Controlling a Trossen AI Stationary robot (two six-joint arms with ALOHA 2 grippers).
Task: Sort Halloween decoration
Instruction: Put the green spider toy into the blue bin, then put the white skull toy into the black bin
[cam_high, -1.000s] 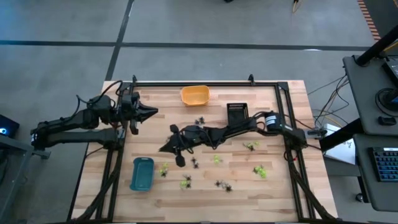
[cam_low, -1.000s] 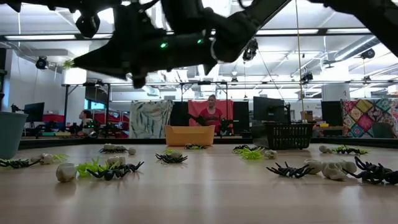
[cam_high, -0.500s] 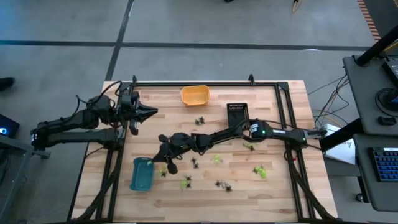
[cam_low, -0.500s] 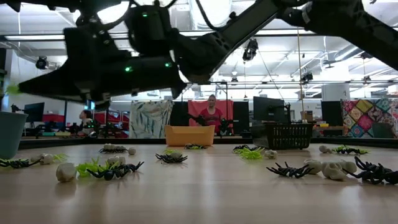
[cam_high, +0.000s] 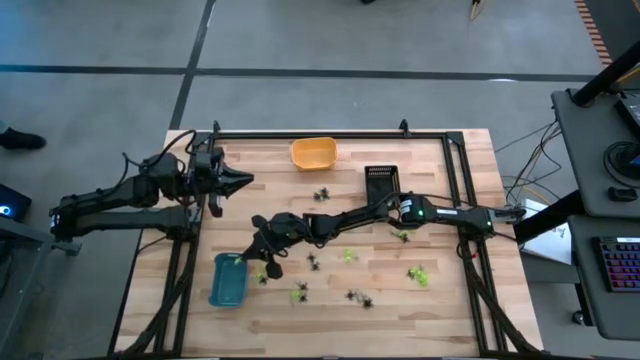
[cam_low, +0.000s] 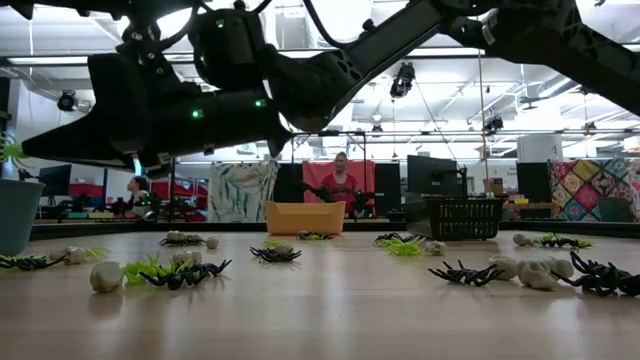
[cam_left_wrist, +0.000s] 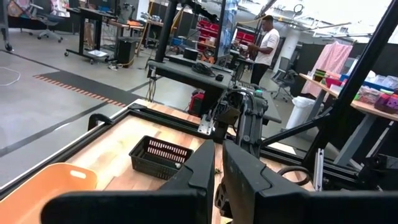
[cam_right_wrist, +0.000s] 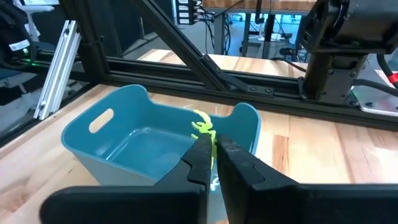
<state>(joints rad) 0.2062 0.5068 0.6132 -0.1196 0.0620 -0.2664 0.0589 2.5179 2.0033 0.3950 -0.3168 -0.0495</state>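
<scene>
- The right claw (cam_right_wrist: 213, 149) reaches across the desk (cam_high: 440, 310) to the blue tray (cam_high: 228, 279) at the near left, and hangs over the tray's right rim.
- Its fingers are pinched nearly together on a lime-green trinket (cam_right_wrist: 203, 129), which shows at the fingertips just above the open tray — held, not yet let go.
- The left claw (cam_high: 244, 178) waits at the far left of the desk, fingers closed with nothing between them.
- The inside of the blue tray looks bare in the right wrist view, so little sorting seems to be done there as yet.
- The orange tray (cam_high: 314, 152) and the black basket (cam_high: 381, 179) stand at the far edge; what they hold cannot be told.
- Much is left — green pieces (cam_high: 417, 274), black spiders (cam_high: 359, 297) and whitish bits (cam_low: 106, 277) lie scattered over the near and middle desk.
- Judging by this, the task is at an early stage, with one green piece about to go in.
</scene>
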